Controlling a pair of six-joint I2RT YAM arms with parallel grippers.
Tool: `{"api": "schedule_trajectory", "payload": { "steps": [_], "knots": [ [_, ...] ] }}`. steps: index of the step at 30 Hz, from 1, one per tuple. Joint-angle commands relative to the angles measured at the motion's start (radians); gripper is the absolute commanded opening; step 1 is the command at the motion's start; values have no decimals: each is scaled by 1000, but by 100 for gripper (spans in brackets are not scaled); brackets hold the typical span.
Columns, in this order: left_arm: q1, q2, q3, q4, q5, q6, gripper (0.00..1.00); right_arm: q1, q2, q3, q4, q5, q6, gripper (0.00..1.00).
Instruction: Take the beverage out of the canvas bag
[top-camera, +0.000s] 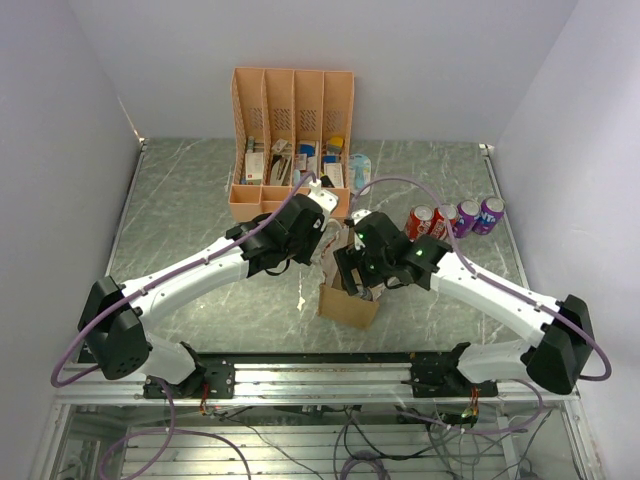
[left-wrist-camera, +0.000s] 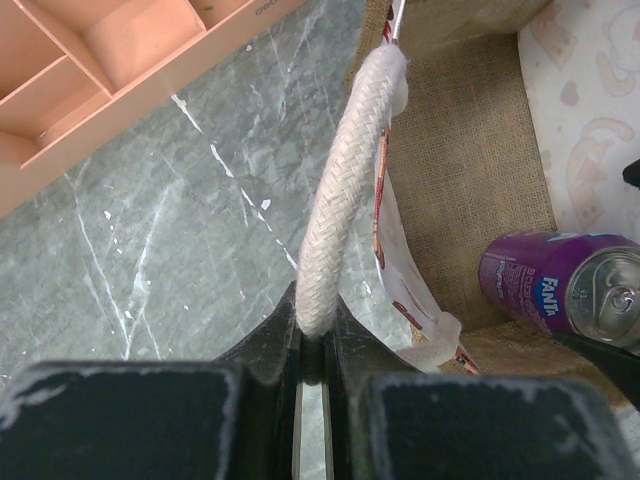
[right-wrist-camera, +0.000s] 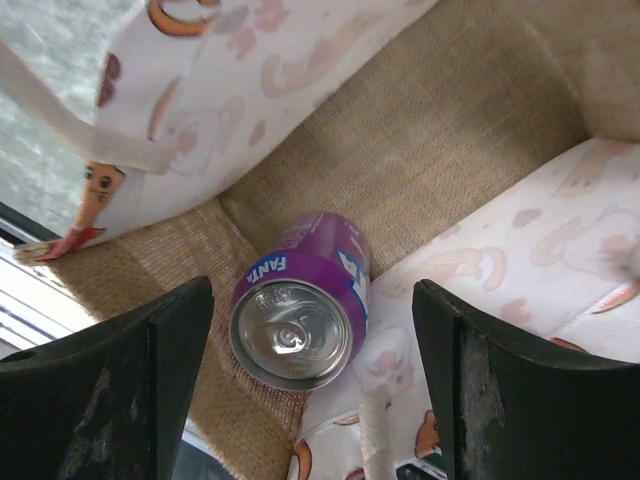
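The canvas bag (top-camera: 348, 305) stands near the table's front middle, tan burlap with a white printed lining. My left gripper (left-wrist-camera: 318, 340) is shut on the bag's whitish rope handle (left-wrist-camera: 345, 190) and holds it up beside the bag's mouth. A purple Fanta can, the beverage (right-wrist-camera: 300, 300), lies tilted inside the bag with its silver top facing up. My right gripper (right-wrist-camera: 312, 300) is open in the bag's mouth. Its fingers (right-wrist-camera: 150, 380) stand on either side of the can, with a gap on both sides. The left wrist view shows the same can (left-wrist-camera: 560, 285) against the burlap wall (left-wrist-camera: 460, 170).
A salmon-pink slotted desk organizer (top-camera: 292, 140) with small items stands behind the arms. Several drink cans, red (top-camera: 418, 222) and purple (top-camera: 489, 213), stand in a row at the right. Both arms (top-camera: 200, 265) reach to the bag.
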Motion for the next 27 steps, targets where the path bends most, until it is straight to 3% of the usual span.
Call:
{"api": "schedule_trajectory", "payload": {
  "steps": [1, 15, 27],
  "knots": [
    [-8, 17, 20, -18, -20, 10, 7, 21, 25, -23, -8, 7, 24, 81],
    [-8, 26, 21, -22, -24, 10, 7, 51, 133, -105, -38, 22, 42, 88],
    [-8, 27, 22, -21, -24, 11, 7, 63, 195, -101, -100, 29, 70, 70]
  ]
}}
